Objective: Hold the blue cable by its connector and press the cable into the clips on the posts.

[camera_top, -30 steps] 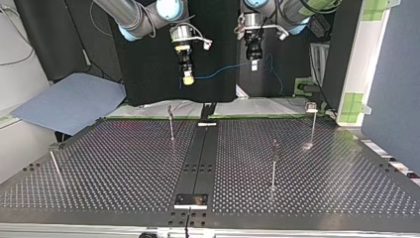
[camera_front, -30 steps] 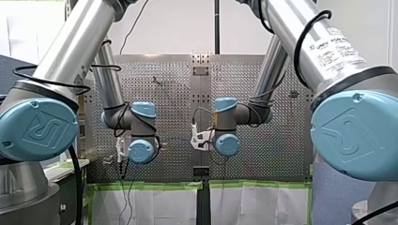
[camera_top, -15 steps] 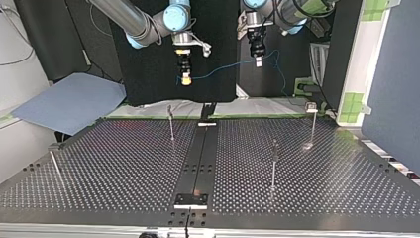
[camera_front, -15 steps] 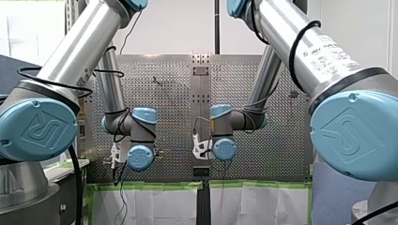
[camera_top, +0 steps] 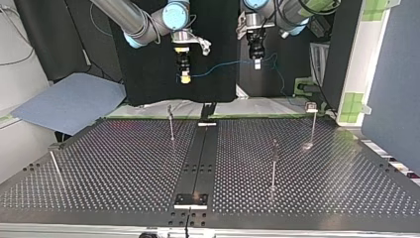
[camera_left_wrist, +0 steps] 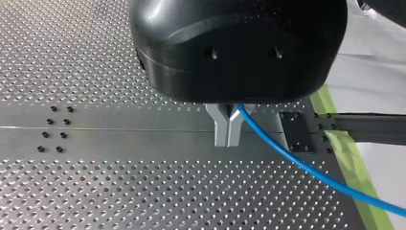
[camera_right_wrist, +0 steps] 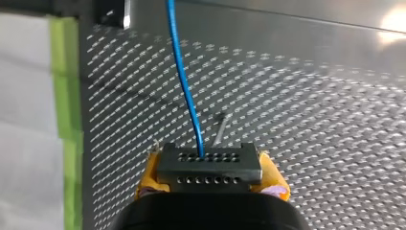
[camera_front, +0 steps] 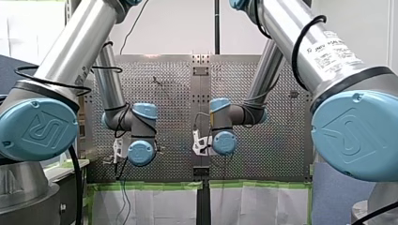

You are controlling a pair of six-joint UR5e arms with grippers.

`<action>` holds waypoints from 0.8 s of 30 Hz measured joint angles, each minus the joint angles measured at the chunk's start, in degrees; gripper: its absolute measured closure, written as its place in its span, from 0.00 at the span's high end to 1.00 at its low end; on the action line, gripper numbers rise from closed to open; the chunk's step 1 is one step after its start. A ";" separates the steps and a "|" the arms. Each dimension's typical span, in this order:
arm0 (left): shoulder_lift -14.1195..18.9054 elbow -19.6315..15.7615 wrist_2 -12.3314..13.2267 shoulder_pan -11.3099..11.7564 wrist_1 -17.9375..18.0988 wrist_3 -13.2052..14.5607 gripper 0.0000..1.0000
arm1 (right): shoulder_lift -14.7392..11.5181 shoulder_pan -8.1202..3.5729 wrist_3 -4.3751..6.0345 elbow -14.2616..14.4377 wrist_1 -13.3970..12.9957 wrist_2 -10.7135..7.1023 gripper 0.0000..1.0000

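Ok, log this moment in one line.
right jaws: shut on connector | left jaws: shut on cable | cable: slung in air between jaws | posts: none holds cable yet

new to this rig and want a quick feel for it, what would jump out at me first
A blue cable strung through the air between the two grippers, well above the table, catches the eye first. My right gripper, with yellow pads, clamps the connector at one end, while my left gripper pinches the cable further along. Thin posts stand on the table below, with no cable in them yet.
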 joint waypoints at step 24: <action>13.05 9.39 4.78 7.66 -12.95 1.22 0.00 | -8.56 -0.43 2.89 -6.93 7.26 -8.14 0.00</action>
